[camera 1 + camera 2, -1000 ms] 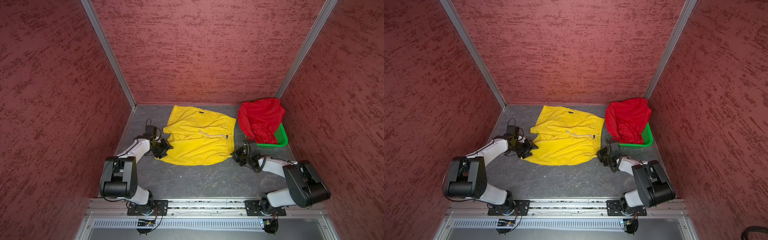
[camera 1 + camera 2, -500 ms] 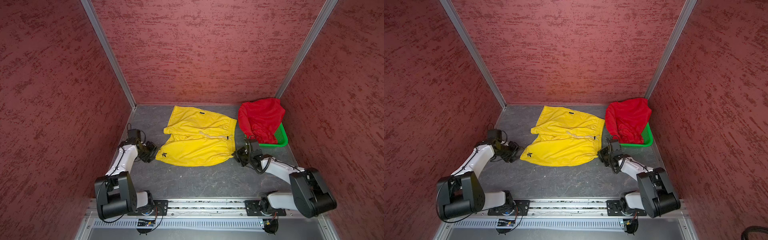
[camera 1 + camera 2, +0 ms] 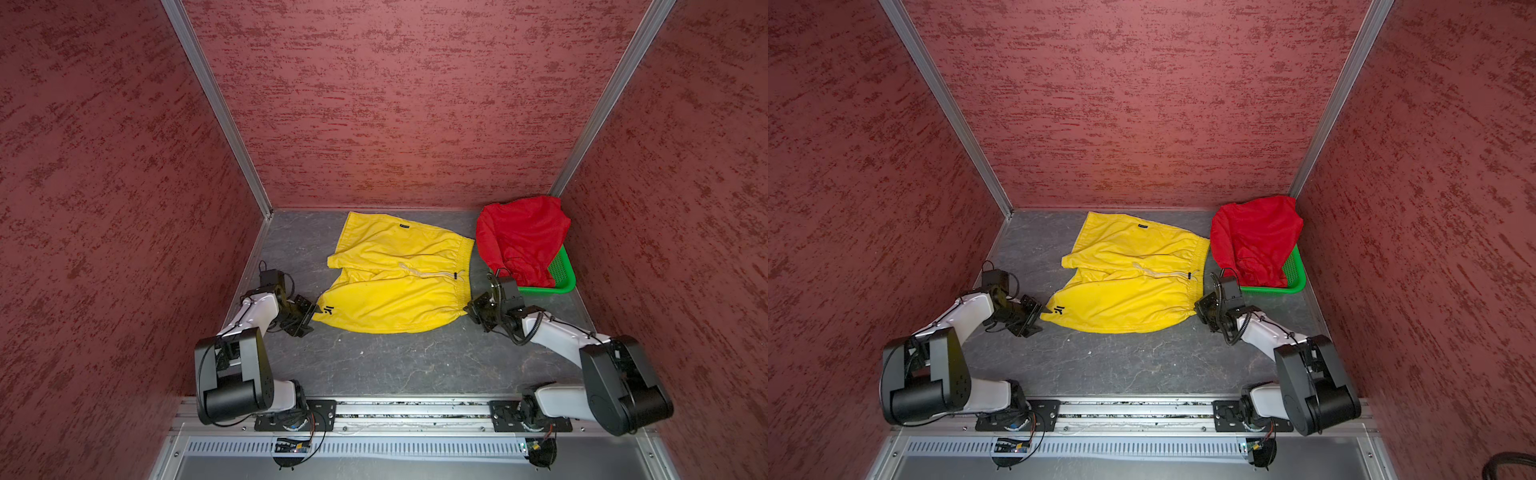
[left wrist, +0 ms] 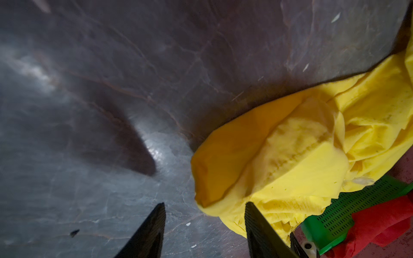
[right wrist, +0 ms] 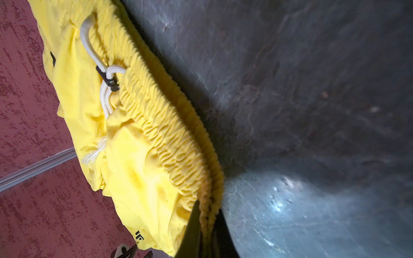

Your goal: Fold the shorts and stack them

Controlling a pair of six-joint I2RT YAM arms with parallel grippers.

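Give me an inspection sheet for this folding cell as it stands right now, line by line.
Surface: dark grey veined tabletop, a few pale specks.
Job's things: yellow shorts spread flat mid-table; red shorts heaped over the green basket, back right.
Clutter: nothing seen beyond the basket.
Grippers: left gripper open beside the yellow shorts, holding nothing; right gripper shut on their waistband.
Cables: black loops at both wrists.
Surroundings: red textured walls, aluminium posts.
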